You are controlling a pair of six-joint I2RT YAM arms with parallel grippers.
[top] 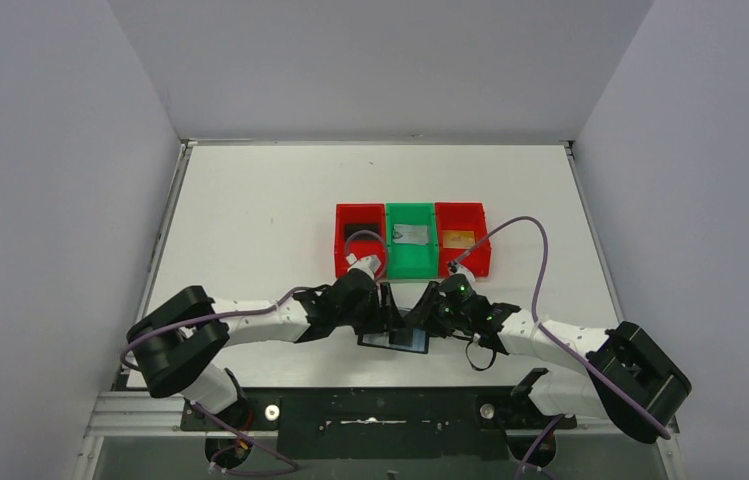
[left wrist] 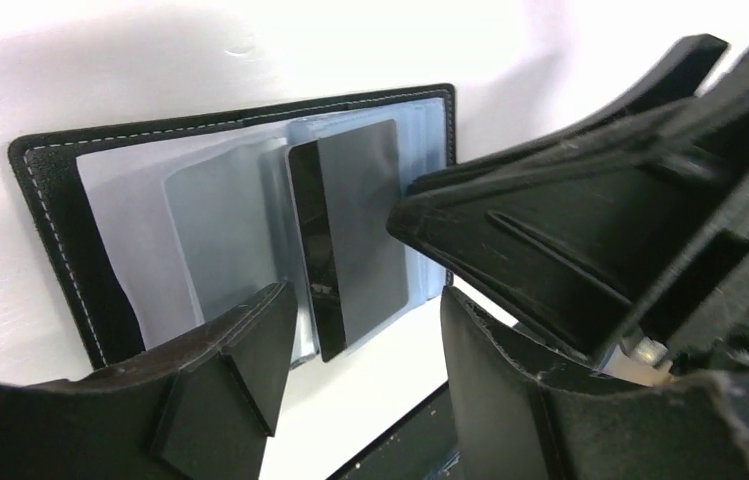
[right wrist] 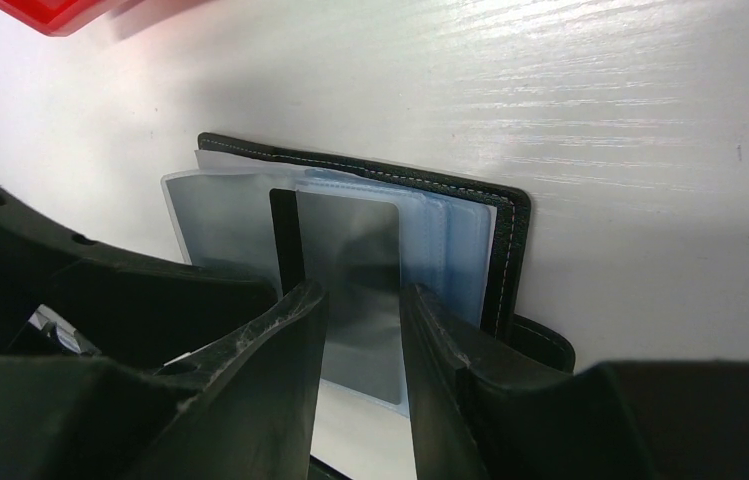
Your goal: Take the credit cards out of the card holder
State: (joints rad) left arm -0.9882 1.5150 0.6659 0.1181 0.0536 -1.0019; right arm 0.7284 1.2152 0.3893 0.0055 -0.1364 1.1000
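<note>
Black leather card holder (left wrist: 50, 220) open on desk (top: 250, 220); grey striped card (right wrist: 350, 240) protrudes, unextracted. Left gripper (left wrist: 365, 310) spread; right gripper (right wrist: 362, 298) parted astride card.

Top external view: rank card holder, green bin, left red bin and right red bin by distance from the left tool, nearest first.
1. card holder: directly at the left tool, near table edge.
2. left red bin and green bin: just beyond the tool, too close to call.
3. right red bin: farthest, beyond and to the right.
</note>
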